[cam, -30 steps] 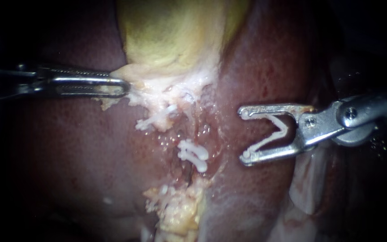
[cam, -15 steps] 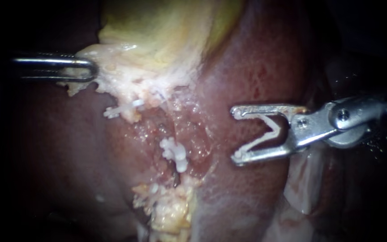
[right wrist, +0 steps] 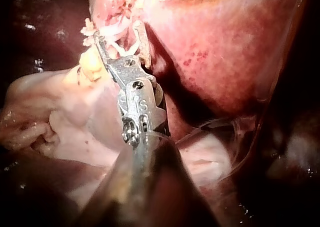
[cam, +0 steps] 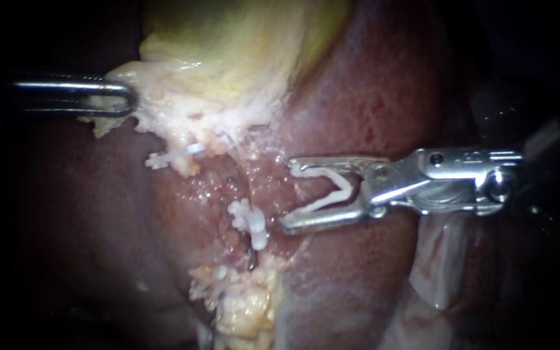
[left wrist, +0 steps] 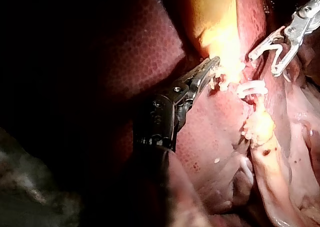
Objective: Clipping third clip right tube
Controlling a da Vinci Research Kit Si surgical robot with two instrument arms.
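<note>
My right instrument (cam: 286, 194) comes in from the right with an open white clip (cam: 332, 188) seated between its spread jaws. Its lower jaw tip lies just right of two white clips (cam: 249, 220) on a tube (cam: 254, 256). Another white clip (cam: 175, 155) sits higher, under the pale tissue. My left instrument (cam: 129, 98) is shut on the pale edge of the yellow gallbladder (cam: 241, 45) and holds it to the left. The left wrist view shows the left instrument (left wrist: 212, 67) on that edge and the right instrument (left wrist: 264, 63) beyond. In the right wrist view the right instrument (right wrist: 120, 37) reaches into pale strands.
Dark red liver (cam: 371, 97) surrounds the site on both sides. A lump of yellowish fatty tissue (cam: 241, 304) lies below the clips. Pale membrane (cam: 442, 259) lies under the right instrument's shaft.
My right instrument has moved left and levelled out, bringing its loaded clip close beside the two clips. The left instrument drew the gallbladder edge left and up, then held.
</note>
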